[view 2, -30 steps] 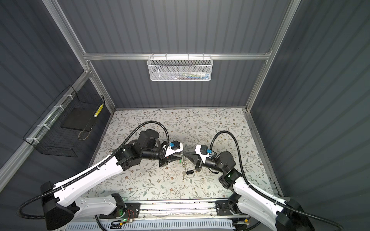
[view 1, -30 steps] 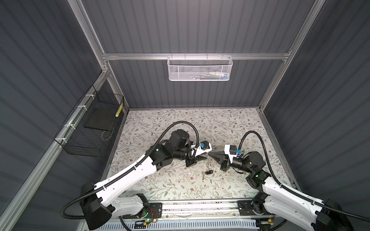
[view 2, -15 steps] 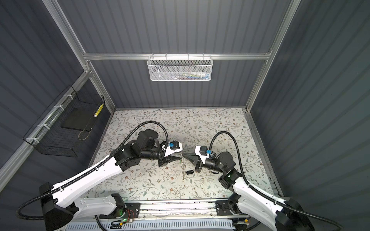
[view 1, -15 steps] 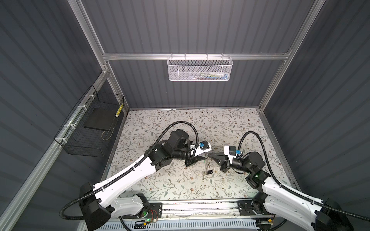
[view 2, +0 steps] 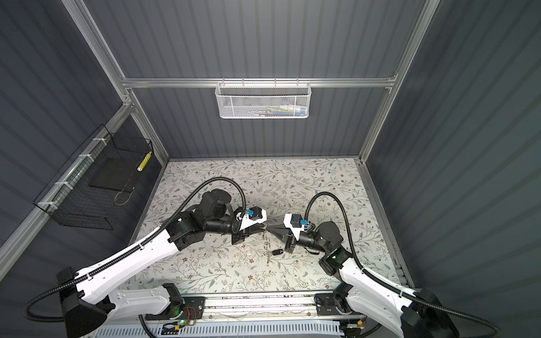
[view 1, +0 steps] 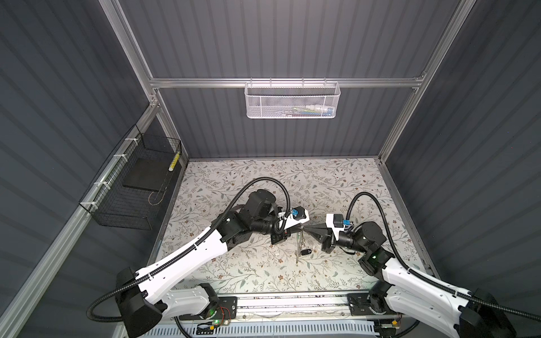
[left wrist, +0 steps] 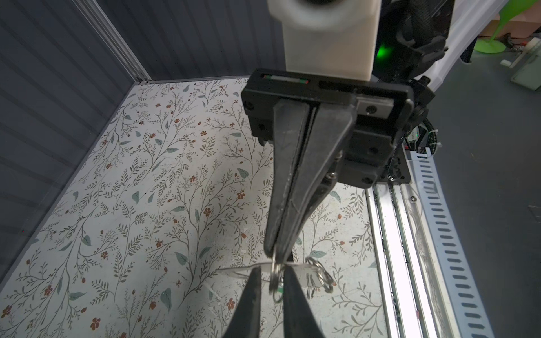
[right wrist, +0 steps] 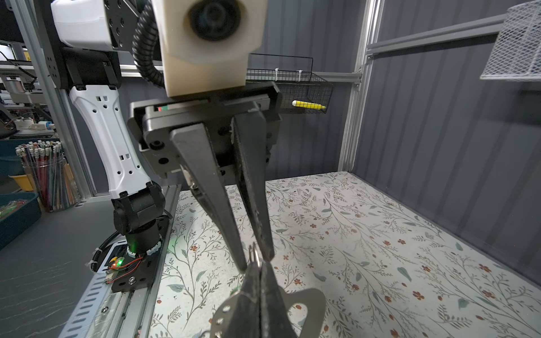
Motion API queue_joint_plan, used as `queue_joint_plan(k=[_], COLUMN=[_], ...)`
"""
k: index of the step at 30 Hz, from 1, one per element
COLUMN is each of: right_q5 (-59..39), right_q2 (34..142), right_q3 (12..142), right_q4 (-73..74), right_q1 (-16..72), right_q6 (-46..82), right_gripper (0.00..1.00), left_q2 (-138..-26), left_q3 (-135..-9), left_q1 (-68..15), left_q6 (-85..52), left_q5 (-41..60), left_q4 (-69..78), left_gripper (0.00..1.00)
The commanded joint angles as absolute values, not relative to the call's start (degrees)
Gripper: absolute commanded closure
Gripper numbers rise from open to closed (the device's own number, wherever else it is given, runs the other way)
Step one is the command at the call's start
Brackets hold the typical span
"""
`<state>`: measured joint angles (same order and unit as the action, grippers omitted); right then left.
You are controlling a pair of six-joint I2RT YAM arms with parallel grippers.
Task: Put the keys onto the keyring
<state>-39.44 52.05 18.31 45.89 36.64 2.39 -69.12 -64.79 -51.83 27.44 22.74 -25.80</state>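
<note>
Wire basket [view 1: 123,213]: dark slab [view 1: 145,175], yellow stick [view 1: 174,161]; mesh basket [view 1: 263,106]: indistinct items [view 1: 313,110]. Right hand [right wrist: 259,267] clenches the keyring [right wrist: 310,298]; left hand [left wrist: 272,272], unclenched, straddles one ring [right wrist: 254,253].

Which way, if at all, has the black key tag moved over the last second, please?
No, it has not visibly moved: the black key tag keeps its place against the floral mat in both top views.

White arm shells [view 1: 187,257], black joints [view 1: 234,231], ribbed black cables [view 1: 263,181].
</note>
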Motion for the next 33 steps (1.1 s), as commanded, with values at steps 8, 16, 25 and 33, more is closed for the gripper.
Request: queue_joint_plan(k=[8,16,25,33], right_q5=[-39.86,-33.92,-32.81,-34.87], right_q2=[51.65,43.74,40.78,43.75], right_q3=[18.19,20.92,24.19,25.01], right_q4=[48.75,30.08,19.20,23.17], right_q1=[36.59,36.63,36.58,36.84], right_q6=[2.26,-6.44,-10.61,-7.91], right_gripper=[0.93,0.80,0.84,0.88], left_q2=[-70.08,-75.98,-81.73,-83.93], left_q3=[-67.10,-77.89,-88.41,-91.53], left_q1=[-52.01,-51.94,-52.02,-52.03], left_q6=[29.67,35.66,40.67,42.15], left_q5=[24.93,22.70,22.57,23.45], left_q4=[-27.83,-44.64,-55.61,-57.74], left_gripper=[1.00,1.00,1.00,1.00])
